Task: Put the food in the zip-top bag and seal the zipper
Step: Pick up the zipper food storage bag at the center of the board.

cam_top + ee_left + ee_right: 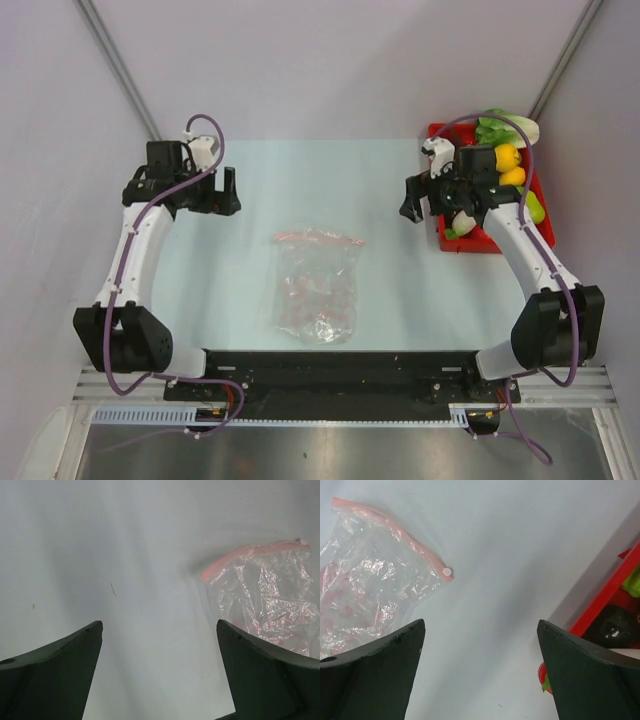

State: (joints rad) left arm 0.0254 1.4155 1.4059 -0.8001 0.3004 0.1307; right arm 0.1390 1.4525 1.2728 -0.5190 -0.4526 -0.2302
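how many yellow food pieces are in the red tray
2. One yellow piece lies toward the far end of the red tray; the second yellow piece sits just nearer. The right arm may hide more.

The left arm (135,245) and right arm (525,245) have curved white links between bulky black joint housings. A purple cable (121,270) trails along each. The fingers (50,680) are dark matte wedges.

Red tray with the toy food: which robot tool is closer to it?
Right. The right tool hangs just beside the red tray; the left tool is far off on the other side of the bag.
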